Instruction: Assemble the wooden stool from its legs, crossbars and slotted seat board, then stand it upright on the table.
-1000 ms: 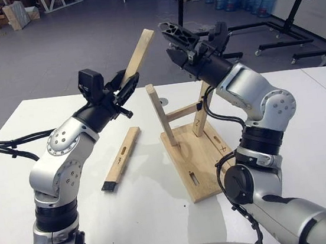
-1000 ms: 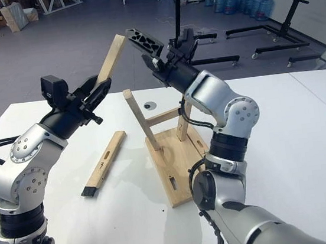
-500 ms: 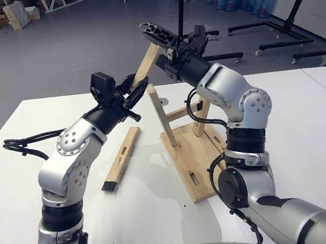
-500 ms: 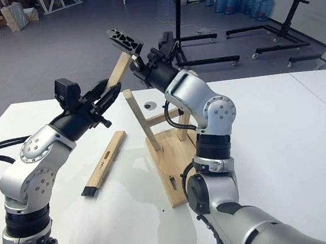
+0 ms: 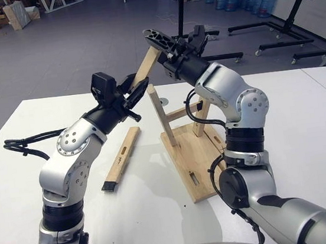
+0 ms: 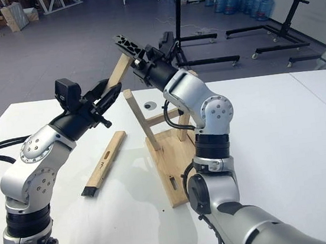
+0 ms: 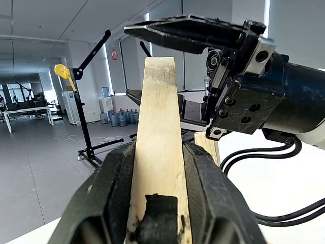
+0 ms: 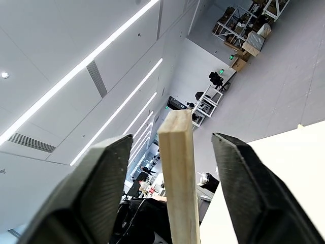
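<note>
Left gripper (image 5: 137, 89) clamped on leg (image 5: 149, 61), right gripper (image 8: 171, 145) spread around its tip, gaps visible in right wrist view.

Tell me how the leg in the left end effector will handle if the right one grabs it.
Probably stiff: the leg is a straight wooden bar. It may pivot, since the left end effector clamps only its lower end. Its flat faces should give the open right end effector fair purchase.

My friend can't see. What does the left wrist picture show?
The left gripper clamps a pale wooden leg between its two black fingers. The open fingers of the right gripper straddle the leg's far end.
</note>
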Tool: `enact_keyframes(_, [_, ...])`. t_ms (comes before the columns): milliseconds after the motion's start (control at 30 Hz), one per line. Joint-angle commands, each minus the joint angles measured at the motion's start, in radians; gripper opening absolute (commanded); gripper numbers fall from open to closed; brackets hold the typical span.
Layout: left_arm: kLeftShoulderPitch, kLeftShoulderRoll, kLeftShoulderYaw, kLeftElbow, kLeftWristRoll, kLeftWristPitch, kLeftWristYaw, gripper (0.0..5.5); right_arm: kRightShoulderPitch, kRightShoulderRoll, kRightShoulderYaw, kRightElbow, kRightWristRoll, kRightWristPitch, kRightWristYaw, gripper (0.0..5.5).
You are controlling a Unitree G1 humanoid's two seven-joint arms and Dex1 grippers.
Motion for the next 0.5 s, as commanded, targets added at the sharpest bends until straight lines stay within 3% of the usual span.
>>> enact_keyframes(33, [-0.004,-0.002,-0.007,0.005,0.016,-0.004,-0.006,1.28,-0.009,-0.01,0.012,-0.004,0.003,-0.006,-0.014,2.12])
enact_keyframes(367, [-0.01,-0.005,-0.004,0.004,0.032,-0.001,-0.015,1.28,0.002,-0.037,0.042,0.008,-0.038,0.006,-0.002,0.44])
enact_keyframes(500, [-0.008,-0.003,-0.008,0.003,0.04,0.0,-0.021,1.28,0.005,-0.049,0.044,0.007,-0.051,0.004,0.006,0.39])
